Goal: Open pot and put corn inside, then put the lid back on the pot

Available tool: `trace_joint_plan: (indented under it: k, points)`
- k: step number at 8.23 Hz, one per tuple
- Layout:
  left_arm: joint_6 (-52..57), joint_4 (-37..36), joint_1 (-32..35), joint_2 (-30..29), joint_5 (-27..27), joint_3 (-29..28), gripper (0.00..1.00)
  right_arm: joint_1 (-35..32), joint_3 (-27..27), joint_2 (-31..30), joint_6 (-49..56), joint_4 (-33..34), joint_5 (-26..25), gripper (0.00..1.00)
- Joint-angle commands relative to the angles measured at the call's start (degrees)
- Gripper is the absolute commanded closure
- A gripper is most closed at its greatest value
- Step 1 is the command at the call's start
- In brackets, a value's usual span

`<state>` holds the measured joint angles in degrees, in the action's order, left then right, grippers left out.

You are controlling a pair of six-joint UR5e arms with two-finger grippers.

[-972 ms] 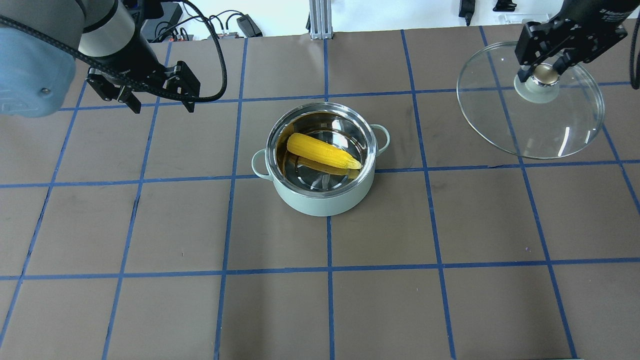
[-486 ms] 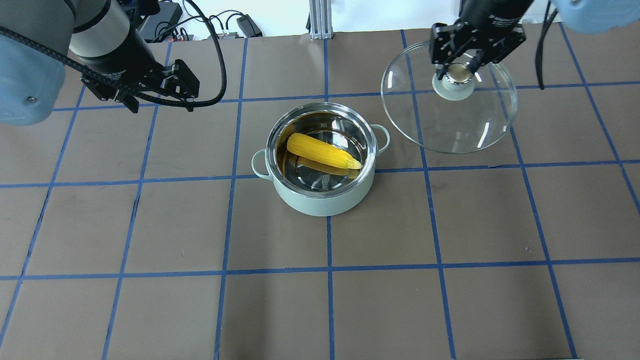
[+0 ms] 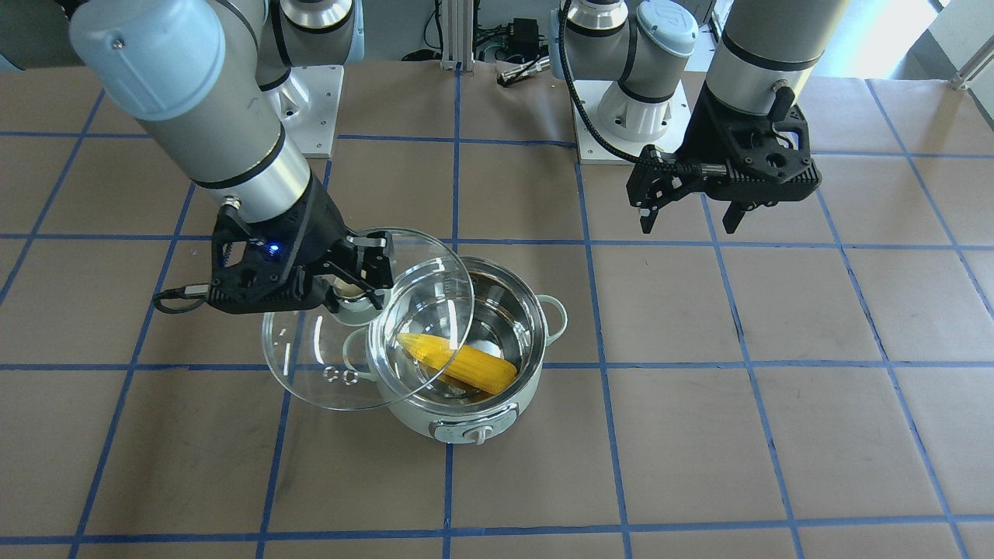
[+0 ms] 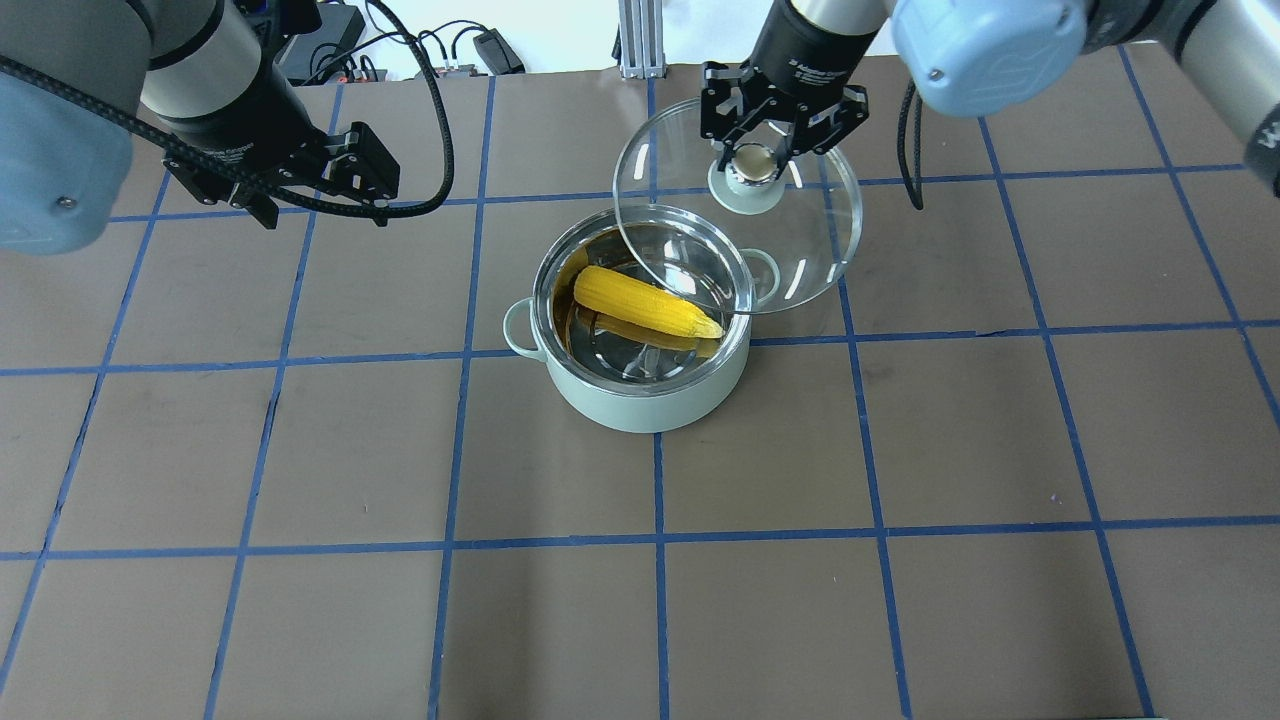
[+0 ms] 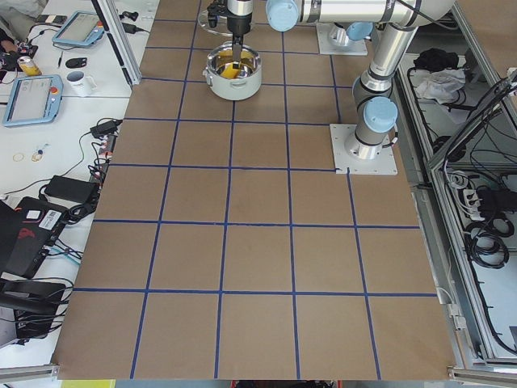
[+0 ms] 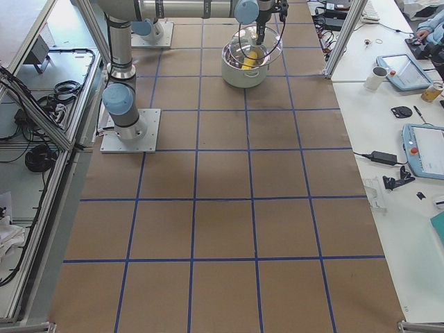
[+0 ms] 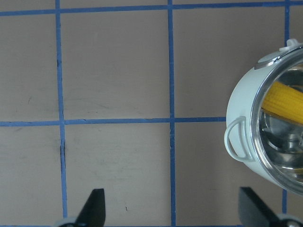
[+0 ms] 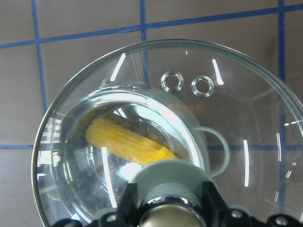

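Note:
The pale mint-green pot (image 4: 650, 405) stands open mid-table with the yellow corn (image 4: 645, 302) lying across its steel bottom. My right gripper (image 4: 757, 165) is shut on the cream knob of the clear glass lid (image 4: 805, 250). It holds the lid in the air, overlapping the pot's far right rim. In the front view the lid (image 3: 326, 373) covers part of the pot (image 3: 411, 423) and corn (image 3: 466, 365). The right wrist view shows the corn (image 8: 128, 142) through the lid (image 8: 246, 94). My left gripper (image 4: 325, 215) is open and empty, left of the pot (image 7: 244, 109).
Brown table cover with a blue tape grid. Cables and a metal post (image 4: 635, 40) lie beyond the far edge. Both arm bases (image 3: 621, 101) stand on the robot's side of the table. A desk with tablets runs along the table's far edge in the side views.
My right gripper has carried the lid leftward from the far right of the table to over the pot's far right rim. My left gripper has barely moved.

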<state>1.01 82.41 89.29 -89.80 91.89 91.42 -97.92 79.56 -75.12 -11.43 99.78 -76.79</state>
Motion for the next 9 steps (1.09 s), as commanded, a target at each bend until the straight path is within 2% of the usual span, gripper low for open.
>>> trace_joint_plan:
  k: [1, 2, 3, 5, 9]
  points:
    - [0.0, -0.1, 0.0, -0.5, -0.3, 0.0, 0.00, -4.9, -0.8, 3.7, -6.8, 3.7, 5.5, 0.83]
    - [0.0, -0.1, 0.0, -0.6, -0.3, 0.0, 0.00, -5.2, -0.8, 4.5, -7.0, 3.8, 6.3, 0.83]
    - [0.0, -0.1, 0.0, -0.6, -0.3, 0.1, 0.00, -5.4, -0.7, 5.5, -8.2, 4.2, 9.6, 0.83]
    - [0.0, -0.1, 0.0, -0.4, -0.3, 0.2, 0.00, -6.9, -0.6, 7.3, -7.8, 5.7, 9.7, 0.83]
    - [-0.1, -0.7, 0.0, -0.6, -0.2, 0.2, 0.00, -6.9, 0.6, 7.8, -7.5, 3.2, 4.7, 0.83]
